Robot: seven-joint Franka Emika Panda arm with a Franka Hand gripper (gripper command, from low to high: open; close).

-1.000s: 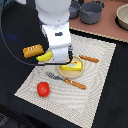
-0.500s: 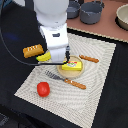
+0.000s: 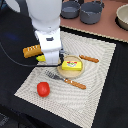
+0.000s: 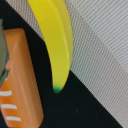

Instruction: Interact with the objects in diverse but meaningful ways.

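Hovering low over the banana (image 4: 56,42), the gripper (image 3: 51,59) sits at the mat's edge toward the exterior view's left, with the arm body hiding most of the fruit from that camera. Finger state: open. Wrist view shows the banana close up, its green tip lying at the mat edge over the black table (image 3: 12,75), and the bread loaf (image 4: 21,80) just beside it, a narrow dark gap between them.

Other items: bread loaf also seen in the exterior view, poking out by the arm; yellow block (image 3: 72,64) with red label on a round plate (image 3: 62,73) near the mat (image 3: 100,75) centre; tomato (image 3: 43,89) well apart, nearer the camera; fork (image 3: 66,80) beside the plate; orange stick-like piece (image 3: 89,58) past the plate, too small to identify.

Risks, as judged:
- 1: the banana is curved and smooth, so a pinch off its middle could spin it or let it squirt out.
- 2: loaf sits so close that a descending finger could land on it or shove it off across the table.
- 3: banana straddles the mat edge; the step there could tilt it during a grasp.
- 4: the wide arm body near the plate could clip the block if it swings that way.
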